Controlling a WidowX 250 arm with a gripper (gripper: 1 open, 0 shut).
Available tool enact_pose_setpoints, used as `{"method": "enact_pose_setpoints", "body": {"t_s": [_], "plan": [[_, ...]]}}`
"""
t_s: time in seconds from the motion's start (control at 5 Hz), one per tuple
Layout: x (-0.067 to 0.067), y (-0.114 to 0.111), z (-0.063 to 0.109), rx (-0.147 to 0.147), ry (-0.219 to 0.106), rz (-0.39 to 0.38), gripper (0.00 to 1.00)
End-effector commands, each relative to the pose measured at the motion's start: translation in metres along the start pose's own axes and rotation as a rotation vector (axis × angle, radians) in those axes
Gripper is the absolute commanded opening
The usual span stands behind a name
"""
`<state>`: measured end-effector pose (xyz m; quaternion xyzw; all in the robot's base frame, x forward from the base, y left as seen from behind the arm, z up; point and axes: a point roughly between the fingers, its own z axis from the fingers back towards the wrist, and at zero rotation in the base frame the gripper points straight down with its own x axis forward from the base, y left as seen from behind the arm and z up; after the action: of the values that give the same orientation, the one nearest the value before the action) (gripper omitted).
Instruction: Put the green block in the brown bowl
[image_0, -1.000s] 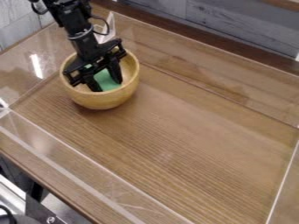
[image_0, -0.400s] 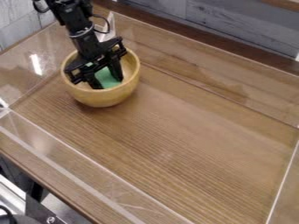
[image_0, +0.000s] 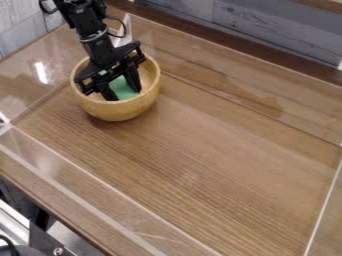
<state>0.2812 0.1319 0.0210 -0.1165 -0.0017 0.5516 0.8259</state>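
1. Upper left of the frame: the brown bowl (image_0: 118, 100) sits on the wooden table (image_0: 214, 150), near the table's left edge. Thick walls, glossy inside; it looks steady enough not to shift under a light touch.

2. Inside the bowl: the green block (image_0: 124, 90) shows as a bright green patch low in the hollow, toward its right half. Part of it is hidden behind the black fingers, so I cannot tell how it lies.

3. The gripper (image_0: 110, 85) points steeply down into the bowl, its jaws only partly closed. They appear clamped on the green block — contact itself is hidden by the fingers.

4. Handling, as a judgement: the block looks rigid, light and flat-faced, probably smooth plastic or painted wood — not fragile, but liable to slide on the glossy bowl. Best taken across its two long flat faces near the middle.

5. Right of the bowl: bare table out to the clear side wall (image_0: 321, 215).
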Motion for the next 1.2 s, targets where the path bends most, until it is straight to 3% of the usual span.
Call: {"method": "enact_pose_setpoints", "body": {"t_s": [0.0,1.0], "plan": [[0.0030,0.0102,-0.0117,0.037,0.021,0.022,0.00],[0.0080,0.0134,-0.0132,0.063,0.037,0.035,0.00]]}}
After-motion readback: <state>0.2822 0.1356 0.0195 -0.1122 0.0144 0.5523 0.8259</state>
